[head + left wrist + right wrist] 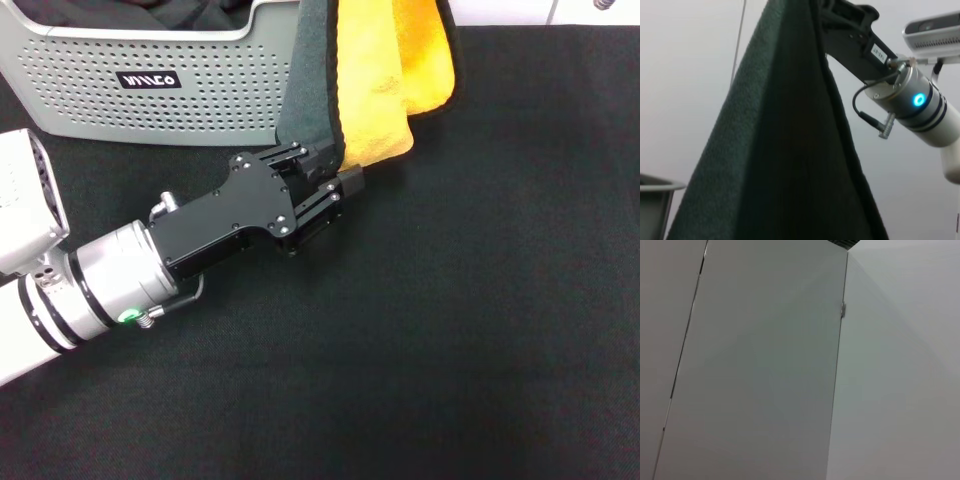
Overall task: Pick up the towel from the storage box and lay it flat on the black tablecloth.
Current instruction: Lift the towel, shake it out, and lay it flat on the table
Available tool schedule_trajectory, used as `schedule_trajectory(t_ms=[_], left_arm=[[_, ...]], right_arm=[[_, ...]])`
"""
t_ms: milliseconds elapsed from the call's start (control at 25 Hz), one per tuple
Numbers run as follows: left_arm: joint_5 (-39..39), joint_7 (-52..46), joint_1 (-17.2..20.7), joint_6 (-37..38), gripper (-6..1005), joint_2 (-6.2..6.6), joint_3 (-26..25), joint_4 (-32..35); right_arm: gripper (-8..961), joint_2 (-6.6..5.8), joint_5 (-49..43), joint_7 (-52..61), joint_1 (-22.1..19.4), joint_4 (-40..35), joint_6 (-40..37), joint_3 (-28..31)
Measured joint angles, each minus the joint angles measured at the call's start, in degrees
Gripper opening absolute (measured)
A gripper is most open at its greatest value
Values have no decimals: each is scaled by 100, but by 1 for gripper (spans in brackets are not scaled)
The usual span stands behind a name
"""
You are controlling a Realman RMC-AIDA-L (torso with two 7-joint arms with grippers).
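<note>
The towel (385, 70) hangs down from above the head view, orange-yellow side facing right and dark grey side left, just beside the storage box's right end. Its lower edge hangs just over the black tablecloth (480, 300). In the left wrist view the dark grey side (785, 150) fills the middle, and my right gripper (822, 7) holds it at the top. My left gripper (338, 172) is at the towel's lower corner, open, one finger on each side of the hem. The storage box (150, 110) stands at the back left.
Dark cloths (150, 12) lie inside the box. The box rim (655, 187) shows low in the left wrist view. The black tablecloth stretches wide to the right and front. The right wrist view shows only a pale wall.
</note>
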Motion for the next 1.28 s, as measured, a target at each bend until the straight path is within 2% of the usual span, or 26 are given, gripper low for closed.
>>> schedule_trajectory(t_ms=[640,880,1080,1280], left_arm=[[-68,36,-25,66,301,0,26,-142],[-75,-22,-26,-4,110,0,26,-141],[-84,-241,-26,19,30,25,26,-127],[-34,-366,-12,259,17,57,45,-79]], right_arm=[[48,0,69,-10,-77,-4,166,13],[49,9,74,-6,-103,-9,276,2],[51,9,83,16,-176,-10,386,0],[52,9,149,32,-335,-10,562,1]])
